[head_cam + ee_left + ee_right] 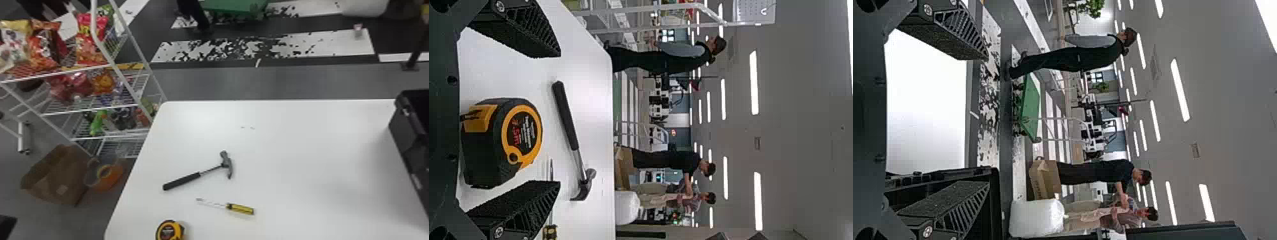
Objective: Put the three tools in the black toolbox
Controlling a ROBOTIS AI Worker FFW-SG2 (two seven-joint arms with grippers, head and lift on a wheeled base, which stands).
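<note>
Left gripper [560,119], right gripper [987,121]: jaws are spread. Centre left on tape measure [501,142], pinch squarely, lift level.

Black wedge-shaped fingers [521,30], ribbed along the sides, silver screws [499,6] (round-headed), dark plate [444,125], seemingly with small holes

- Hammer [200,174]: on table [287,143], left part, head right, handle end left and nearer.
- Screwdriver [239,208]: near side of hammer, apart, tip left, handle right.
- Tape measure [168,230]: near left on table, nearer than both.
- Toolbox [410,137]: at table's right edge, well apart from the tools.
- Rack [110,137]: left of table, snack bags [91,41] on shelves.
- Cardboard box [59,175]: floor, left of table.
</note>
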